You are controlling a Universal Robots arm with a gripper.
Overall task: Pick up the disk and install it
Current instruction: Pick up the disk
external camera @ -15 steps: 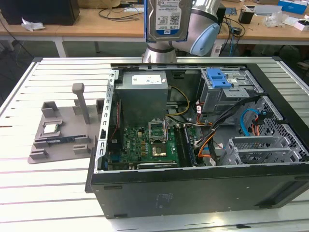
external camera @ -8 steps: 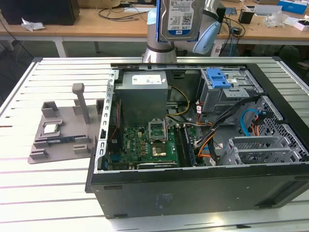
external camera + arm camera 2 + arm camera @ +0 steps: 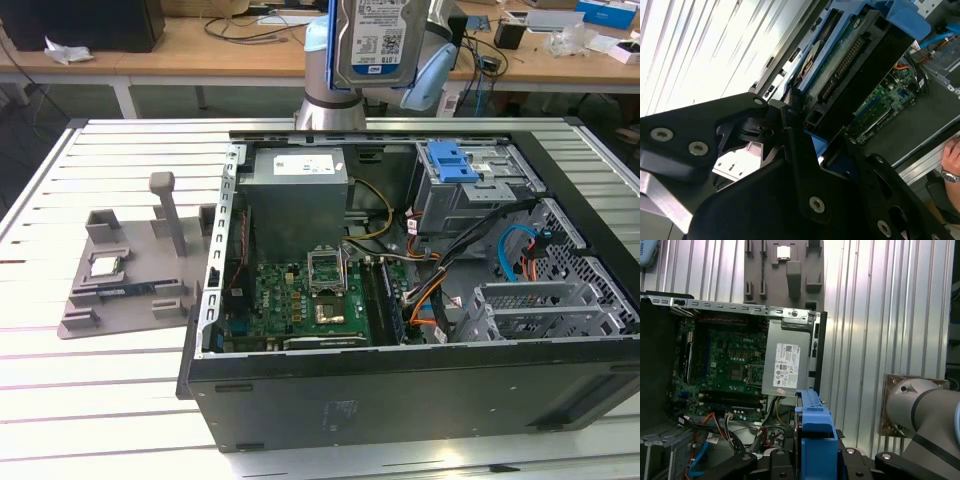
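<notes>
The disk, a silver drive with a blue-and-white label in a blue bracket, hangs upright high above the back of the open computer case, in front of the arm. In the second wrist view my gripper is shut on the disk: its black fingers clamp the blue bracket and the drive's circuit-board side shows. The first wrist view looks down along the bracket's blue edge to the case far below.
Inside the case are the motherboard, the power supply, orange and blue cables, and a metal drive cage with a blue latch. A grey fixture holding a small chip lies on the exterior view's left. A hand with a wristwatch is nearby.
</notes>
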